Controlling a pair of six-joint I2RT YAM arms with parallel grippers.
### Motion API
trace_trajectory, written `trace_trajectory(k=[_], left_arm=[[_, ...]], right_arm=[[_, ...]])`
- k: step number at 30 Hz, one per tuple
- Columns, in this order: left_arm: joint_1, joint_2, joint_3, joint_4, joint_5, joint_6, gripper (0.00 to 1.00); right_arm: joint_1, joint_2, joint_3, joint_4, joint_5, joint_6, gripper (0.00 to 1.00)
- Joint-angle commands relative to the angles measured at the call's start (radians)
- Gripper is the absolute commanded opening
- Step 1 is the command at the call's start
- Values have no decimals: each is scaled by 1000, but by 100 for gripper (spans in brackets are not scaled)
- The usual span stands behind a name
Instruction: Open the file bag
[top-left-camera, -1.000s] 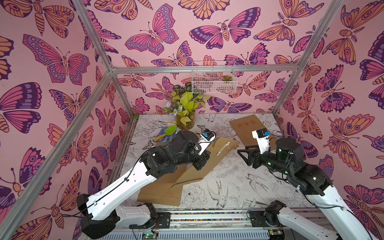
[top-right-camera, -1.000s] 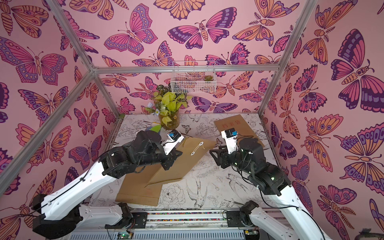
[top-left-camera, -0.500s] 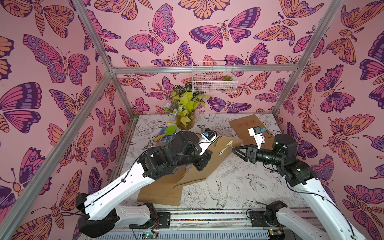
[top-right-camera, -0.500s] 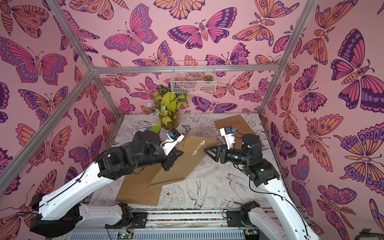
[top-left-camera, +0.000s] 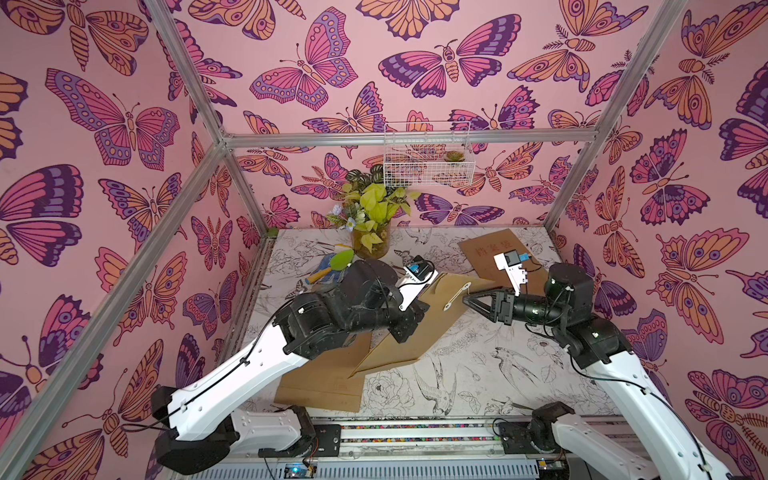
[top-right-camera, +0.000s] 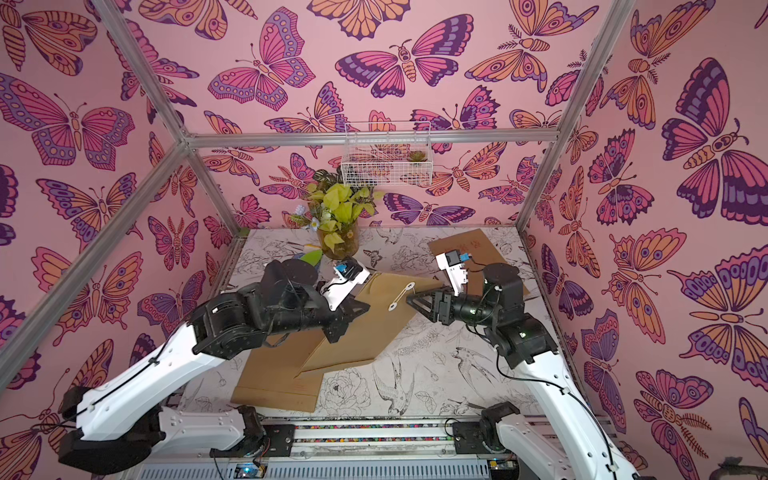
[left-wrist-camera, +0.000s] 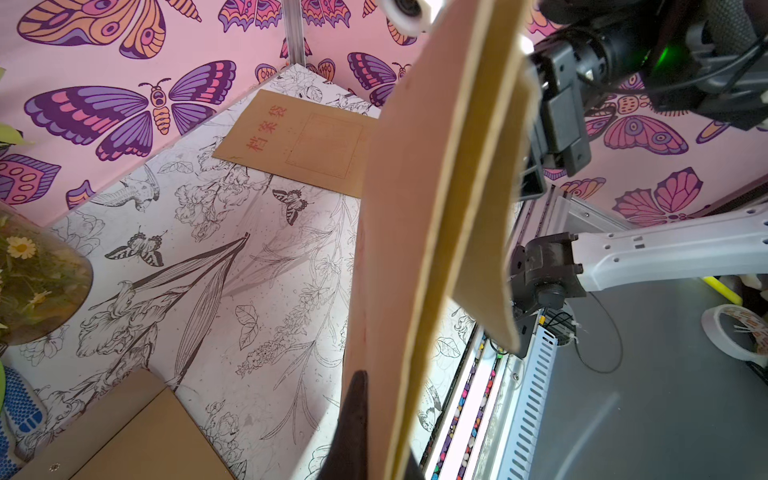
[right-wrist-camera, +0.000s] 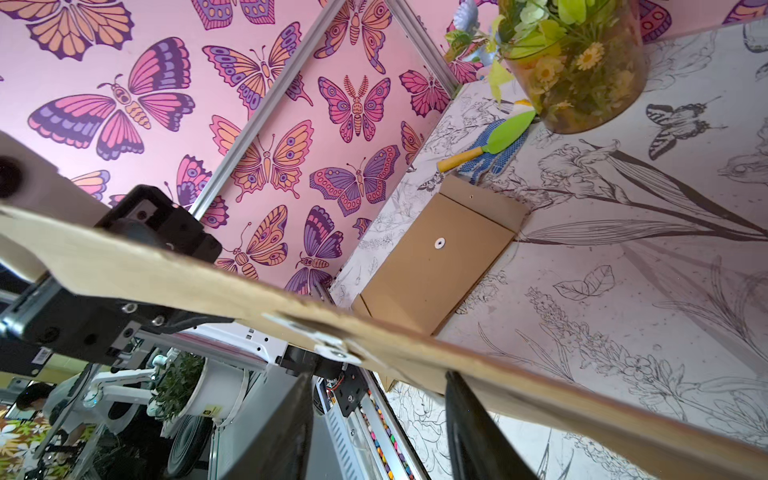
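The file bag (top-left-camera: 419, 332) is a brown paper envelope with a white string tie (top-left-camera: 456, 291) on its flap. It is lifted off the table and tilted, its lower corner near the tabletop. My left gripper (top-left-camera: 409, 326) is shut on its left edge; in the left wrist view the file bag (left-wrist-camera: 415, 208) runs edge-on between my left gripper's (left-wrist-camera: 382, 436) jaws. My right gripper (top-left-camera: 467, 297) is open, its tips at the flap's edge just right of the string tie. In the right wrist view the bag's edge (right-wrist-camera: 540, 386) and string tie (right-wrist-camera: 328, 345) cross just beyond my right gripper (right-wrist-camera: 379, 374).
A second brown envelope (top-left-camera: 324, 382) lies flat at the front left under my left arm. A third envelope (top-left-camera: 486, 249) with red characters lies at the back right. A vase of flowers (top-left-camera: 370, 237) and a green trowel (top-left-camera: 336, 266) stand at the back, and a wire basket (top-left-camera: 428, 160) hangs on the wall.
My right gripper has swung left and forward to the flap's edge by the string tie, and its jaws have narrowed a little. The left gripper keeps holding the bag in about the same place.
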Motion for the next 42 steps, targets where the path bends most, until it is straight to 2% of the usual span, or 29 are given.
trace_trajectory(k=[1,21,27,34,42], left_arm=[[-8,-15,12,10,34,9,1],[-11,-45,-8,10,23,6,1],[-11,-55,-19,9,20,3,1],[-10,-60,-35,10,-7,-10,1],[-10,-71,-50,10,-27,-16,1]], right_arm=[[-6,4,25,42,-35,20,49],[-4,5,10,14,-20,25,13],[-4,3,-9,47,-33,51,0],[-4,-13,-3,37,-30,45,0],[-4,-53,47,-123,79,-52,0]])
